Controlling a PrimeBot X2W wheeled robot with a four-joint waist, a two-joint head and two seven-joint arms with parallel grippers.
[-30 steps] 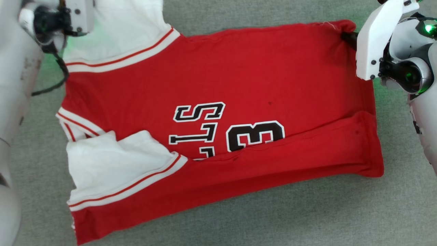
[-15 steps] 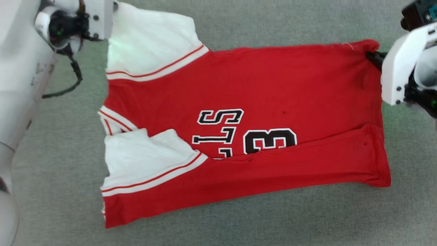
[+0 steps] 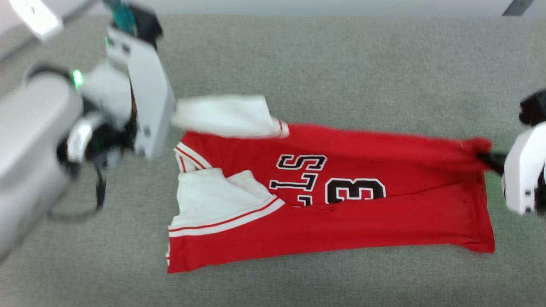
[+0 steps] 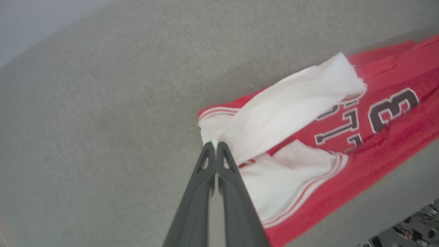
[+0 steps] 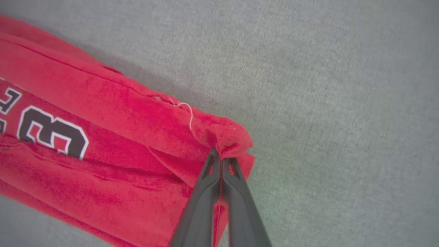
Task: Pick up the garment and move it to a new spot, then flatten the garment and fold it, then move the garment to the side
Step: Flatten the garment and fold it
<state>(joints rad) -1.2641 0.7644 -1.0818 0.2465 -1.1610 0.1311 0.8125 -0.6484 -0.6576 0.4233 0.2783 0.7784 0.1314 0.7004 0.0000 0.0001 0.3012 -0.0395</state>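
On the grey bench (image 3: 341, 64) lies the shirt (image 3: 384, 221), red with white sleeves, spread out sideways with its near long edge already folded over part of the black number (image 3: 356, 191). It is soft, thin and light, so it will sag and bunch wherever nothing holds it. It looks a bit fuzzy, not slippery, so a small pinch should hold. The far sleeve (image 3: 226, 115) is up off the bench, pulled out to the left. The left claw (image 4: 215, 145) is clamped tight on the tip of that sleeve. The right claw (image 5: 220, 154) is clamped tight on the far bottom corner (image 5: 231, 139), where the cloth puckers into a little bump. These two far spots look like good places to hold, because the far edge then hangs straight between them and can be laid over the near half. A loose white thread (image 5: 191, 118) hangs by the corner. I think a hard tug could stretch the knit, so gentle pulls seem best.
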